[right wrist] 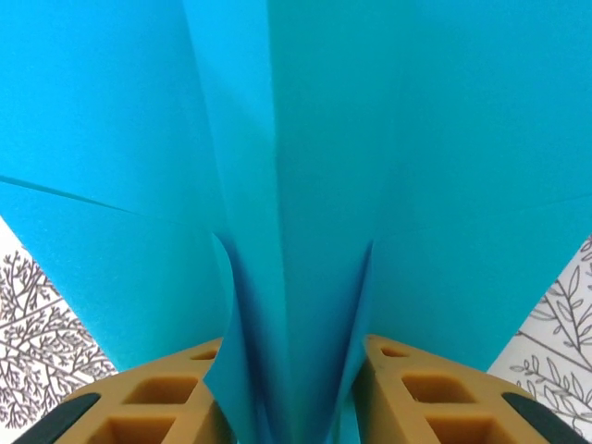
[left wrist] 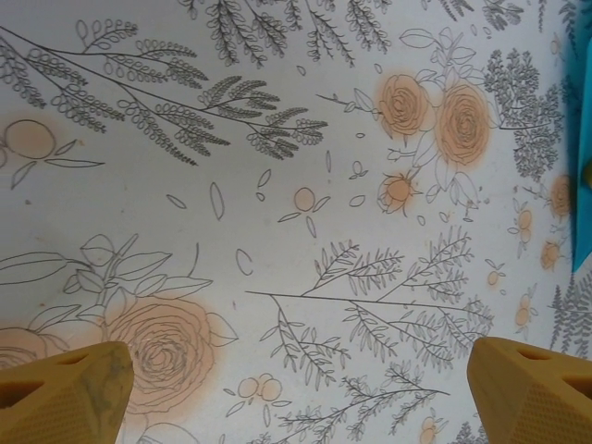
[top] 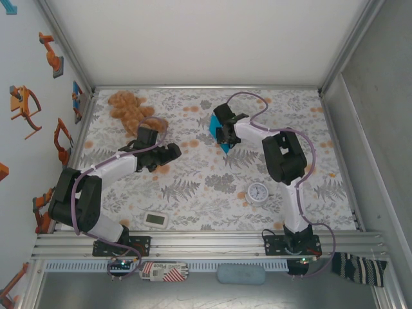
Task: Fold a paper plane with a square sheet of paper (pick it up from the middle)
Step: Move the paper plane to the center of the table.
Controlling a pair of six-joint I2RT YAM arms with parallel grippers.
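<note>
Precariously, the square sheet of paper (top: 214, 123), turquoise and already creased into several upright layers, stands at the far middle of the flowered table (top: 193, 193) in the right gripper (top: 224, 136). From the right wrist, the sheet (right wrist: 296, 166) runs down between the two yellow fingers (right wrist: 176, 398), which flank it on either side. The fingers sit some way apart with the layers bowing between them, so whether they press on the paper cannot be told.

The risk, as it looks now, is a loose hold. If the fingers give no firm pinch, the springy folds could fan open and the creases be lost. The sheet could also slide down or tip sideways onto the cloth, leaving a crooked dart. A hard squeeze could instead crumple the middle ridge.

The left gripper (top: 159, 147) hovers to the left of the sheet, near the teddy bear (top: 129, 106), its fingers (left wrist: 65, 393) wide apart over bare cloth and holding nothing. From the left wrist, a strip of the sheet (left wrist: 583, 185) shows at the far right edge, well apart from those fingers. A late catch from that side could miss it. The small white clock (top: 258, 192) lies nearer, right of centre, away from both grippers.
</note>
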